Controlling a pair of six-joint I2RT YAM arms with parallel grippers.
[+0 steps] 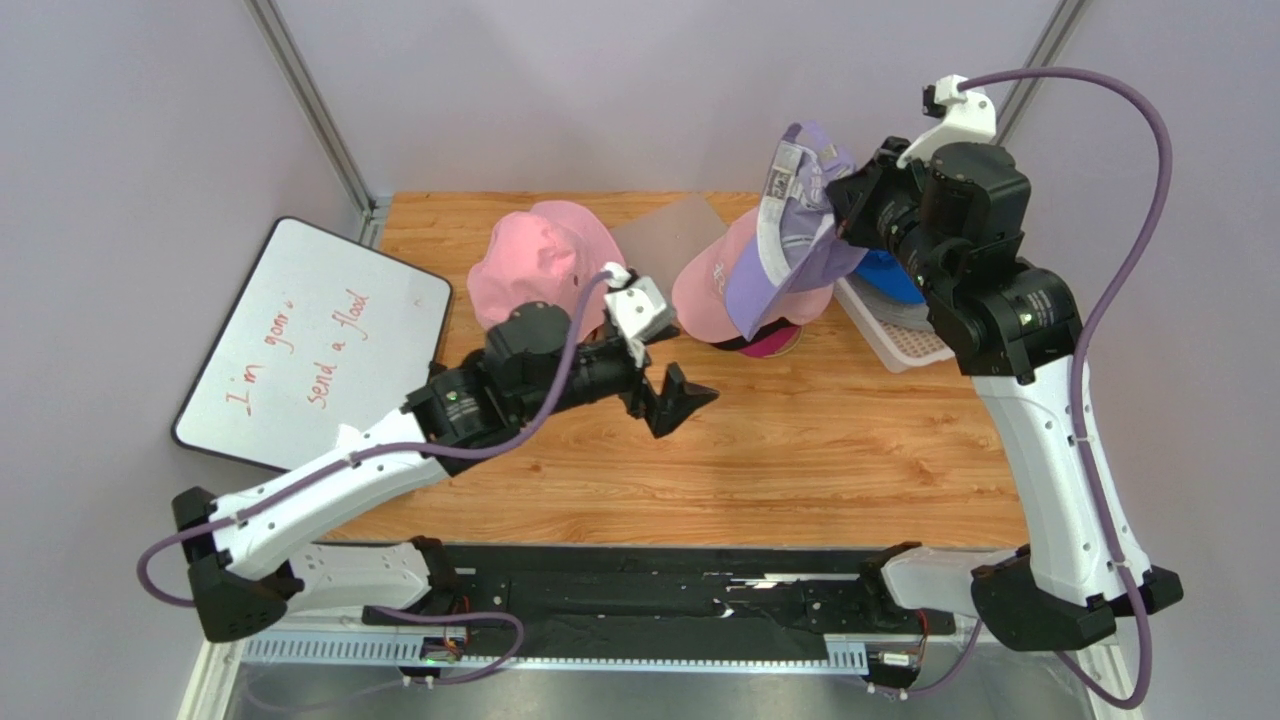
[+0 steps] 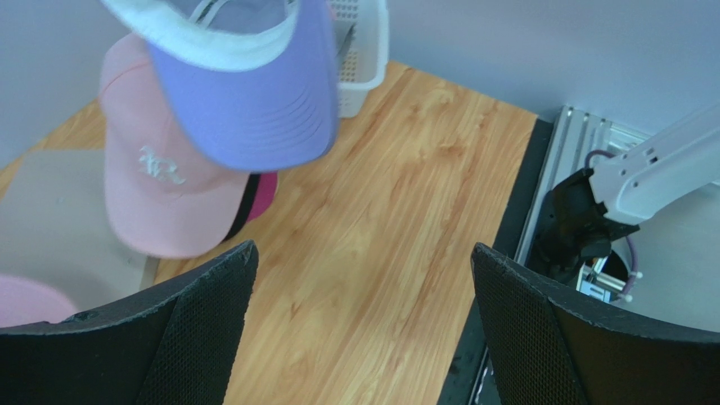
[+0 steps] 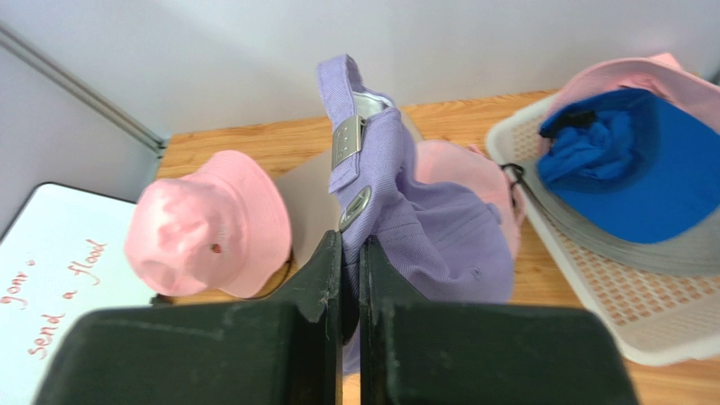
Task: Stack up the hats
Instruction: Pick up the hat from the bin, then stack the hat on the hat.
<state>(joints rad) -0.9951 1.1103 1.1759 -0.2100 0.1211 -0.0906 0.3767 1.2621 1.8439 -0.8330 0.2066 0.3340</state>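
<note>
The lavender cap [image 1: 793, 240] hangs clenched in the right gripper [image 3: 351, 274] over the pink cap [image 1: 706, 288] topping a small pile, while the pink bucket hat [image 1: 541, 263] and the blue cap [image 3: 625, 169] in the basket [image 3: 591, 316] remain unstacked, and the left gripper [image 1: 684, 402] gapes empty.

We see a lavender cap [image 1: 781, 248] (its brim edged white), a pink bucket hat [image 1: 538, 263], a blue cap [image 3: 642, 169], a white mesh basket [image 3: 642, 316], a honey wood-grain tabletop [image 1: 812, 450]
</note>
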